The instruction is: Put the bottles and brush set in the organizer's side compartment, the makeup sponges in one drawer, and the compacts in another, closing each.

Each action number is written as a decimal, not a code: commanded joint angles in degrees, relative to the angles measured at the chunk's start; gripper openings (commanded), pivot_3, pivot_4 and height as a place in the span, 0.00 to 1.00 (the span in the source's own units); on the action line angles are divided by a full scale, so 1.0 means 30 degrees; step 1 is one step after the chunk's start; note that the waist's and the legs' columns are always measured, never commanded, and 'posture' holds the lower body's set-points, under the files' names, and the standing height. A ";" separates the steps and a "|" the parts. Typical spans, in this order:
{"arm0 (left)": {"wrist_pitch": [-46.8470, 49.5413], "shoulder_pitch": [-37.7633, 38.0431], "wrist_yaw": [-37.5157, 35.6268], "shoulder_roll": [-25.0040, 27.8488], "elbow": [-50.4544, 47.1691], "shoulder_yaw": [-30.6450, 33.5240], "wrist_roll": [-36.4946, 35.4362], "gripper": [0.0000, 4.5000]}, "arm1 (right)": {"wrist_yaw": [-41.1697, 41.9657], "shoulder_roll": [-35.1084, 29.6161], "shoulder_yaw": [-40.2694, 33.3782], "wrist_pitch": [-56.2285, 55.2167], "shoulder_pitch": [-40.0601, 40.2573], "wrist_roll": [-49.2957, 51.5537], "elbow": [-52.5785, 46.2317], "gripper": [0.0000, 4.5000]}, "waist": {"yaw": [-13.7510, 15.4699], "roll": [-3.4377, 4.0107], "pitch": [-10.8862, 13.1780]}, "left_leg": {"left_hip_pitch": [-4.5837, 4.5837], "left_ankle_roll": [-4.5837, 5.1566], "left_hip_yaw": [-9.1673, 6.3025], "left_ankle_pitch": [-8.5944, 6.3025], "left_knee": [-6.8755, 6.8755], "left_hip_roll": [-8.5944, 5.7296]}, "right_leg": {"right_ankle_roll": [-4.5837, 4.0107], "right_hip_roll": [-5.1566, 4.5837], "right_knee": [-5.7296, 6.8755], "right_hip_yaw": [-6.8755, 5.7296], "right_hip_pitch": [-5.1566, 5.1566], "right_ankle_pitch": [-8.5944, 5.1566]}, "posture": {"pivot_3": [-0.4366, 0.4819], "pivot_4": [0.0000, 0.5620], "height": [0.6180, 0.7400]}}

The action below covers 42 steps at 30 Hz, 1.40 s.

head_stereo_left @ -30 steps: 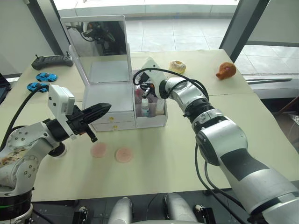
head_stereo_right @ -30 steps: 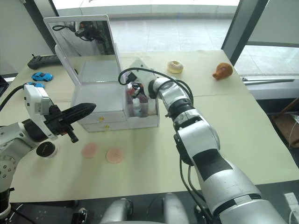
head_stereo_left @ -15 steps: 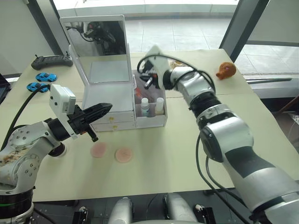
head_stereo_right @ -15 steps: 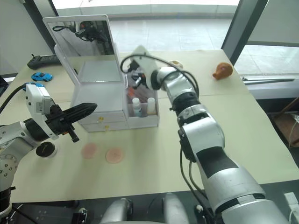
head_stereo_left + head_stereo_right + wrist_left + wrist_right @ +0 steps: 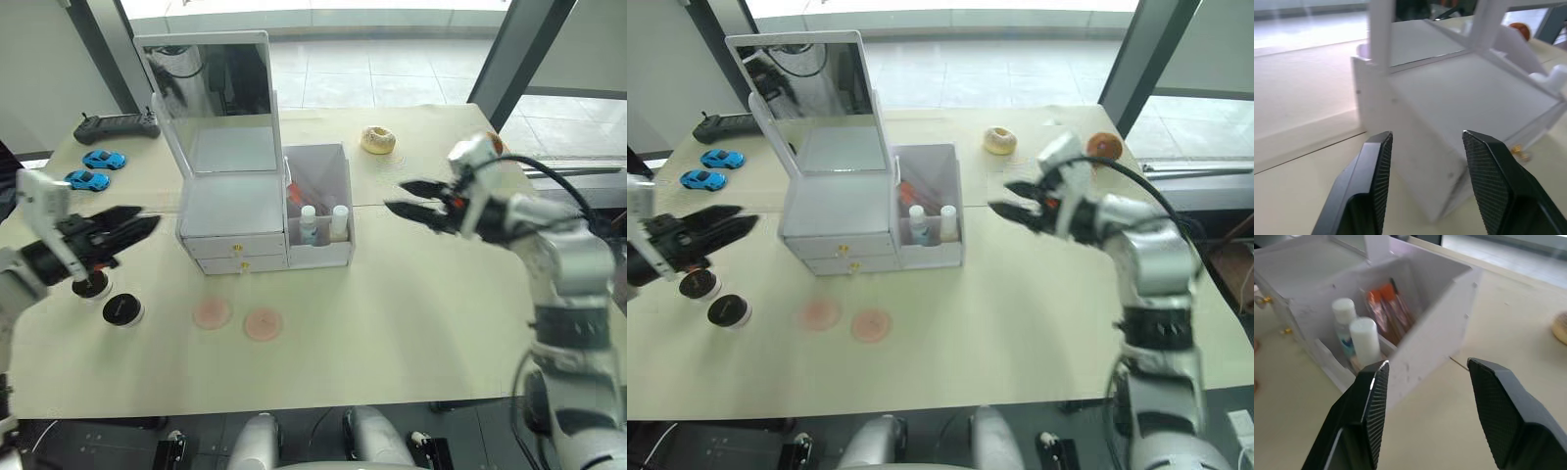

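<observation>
The white organizer (image 5: pixel 233 201) stands mid-table, mirror lid up and both drawers shut. In its side compartment (image 5: pixel 333 181) stand the two white-capped bottles (image 5: pixel 1343 313) (image 5: pixel 1365 333), with the brush set (image 5: pixel 1388 303) leaning behind them. Two pink makeup sponges (image 5: pixel 212 313) (image 5: pixel 262 324) lie flat in front of the drawers. Two black compacts (image 5: pixel 90 287) (image 5: pixel 122 309) sit at the near left. My left gripper (image 5: pixel 145 217) hovers open to the left of the organizer, above the compacts. My right gripper (image 5: pixel 394 195) is open and empty in the air, right of the side compartment.
An iced doughnut toy (image 5: pixel 377 140) and an orange toy (image 5: pixel 1104 146) lie at the back right. A black game controller (image 5: pixel 118 122) and two blue toy cars (image 5: pixel 103 159) (image 5: pixel 83 179) sit at the back left. Bare tabletop stretches right of the organizer.
My right gripper has come up out of the side compartment, swung right and opened. My left gripper has drawn back leftward from the drawers and opened.
</observation>
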 commanded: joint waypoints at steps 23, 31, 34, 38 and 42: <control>-0.2113 0.2808 -0.0855 -0.1617 -0.1538 0.2567 0.0636 1.00 | -0.3887 -0.0760 -0.2378 -0.0711 0.3977 0.2830 -0.2495 1.00 | -0.0075 -0.0049 -0.0015 | 0.0000 -0.0005 0.0216 -0.0003 -0.0005 0.0179 | 0.0052 0.0036 -0.0012 0.0040 0.0005 -0.0034 | 0.48 0.27 1.00; -0.0680 0.7266 0.2518 -0.4680 -1.0458 0.3126 0.0275 1.00 | -0.3805 -0.0715 0.1750 0.1908 -0.0337 0.3844 -0.4096 1.00 | 0.0155 0.0106 0.0062 | -0.0059 -0.0073 -0.0935 0.0104 0.0010 -0.0425 | -0.0057 -0.0553 0.0014 -0.0934 0.0408 -0.0279 | 0.48 0.27 1.00; 0.0668 0.9234 0.4151 -0.6707 -1.4033 0.1947 -0.1176 1.00 | -0.3780 -0.0393 0.2801 0.3448 -0.2305 0.4969 -0.5049 1.00 | 0.0375 0.0103 0.0058 | -0.0028 -0.0075 -0.0822 0.0101 -0.0025 -0.0428 | -0.0033 -0.0606 -0.0038 -0.0835 0.0424 -0.0274 | 0.48 0.27 1.00; 0.1385 1.0194 0.7420 -0.8922 -1.6859 -0.1610 0.0509 1.00 | -0.2452 -0.0657 0.4282 0.4375 -0.4017 0.6322 -0.6101 1.00 | 0.0560 0.0045 0.0026 | -0.0024 -0.0078 -0.0751 0.0097 -0.0022 -0.0425 | 0.0080 -0.0569 -0.0145 -0.0722 0.0428 -0.0239 | 0.48 0.27 1.00; 0.1656 0.9692 1.0124 -1.0119 -1.7895 -0.4445 0.2705 1.00 | -0.1647 -0.1390 0.5147 0.4714 -0.5110 0.6647 -0.6320 1.00 | 0.0618 0.0034 0.0018 | -0.0036 -0.0077 -0.0744 0.0098 -0.0012 -0.0431 | 0.0078 -0.0519 -0.0239 -0.0715 0.0462 -0.0161 | 0.48 0.27 1.00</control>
